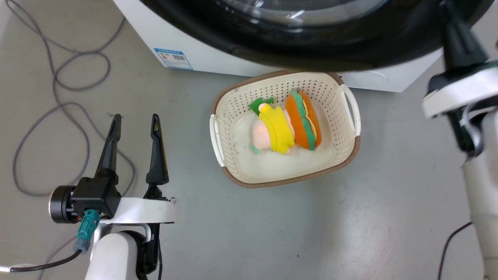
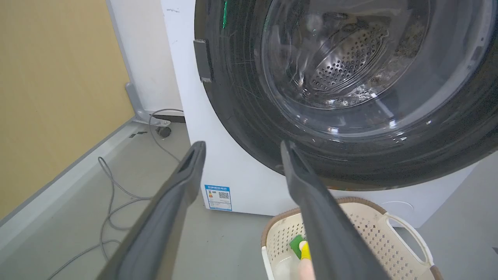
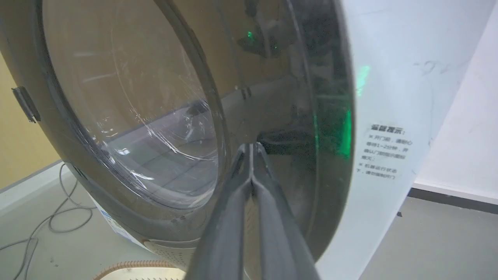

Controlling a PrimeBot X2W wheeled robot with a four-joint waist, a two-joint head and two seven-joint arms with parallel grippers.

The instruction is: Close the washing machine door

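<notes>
Right pincer (image 3: pixel 252 147) clenched, at washing machine door (image 3: pixel 128 109) rim; left pincer (image 1: pixel 136 117) released over floor (image 1: pixel 272 233).

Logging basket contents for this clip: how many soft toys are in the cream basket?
2. In the basket, a pink toy in yellow lies centrally; an orange-and-green bun-like toy touches it on the robot's right. More may hide underneath.

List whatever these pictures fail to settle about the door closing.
- Latched or not: the head view's top edge cuts off the washing machine door; reflections mask its edge in both wrist views.
- Contact: in the right wrist view, gloss hides whether the right gripper, jaws together, touches the rim.
- Blue label: print too small, left wrist view.
</notes>
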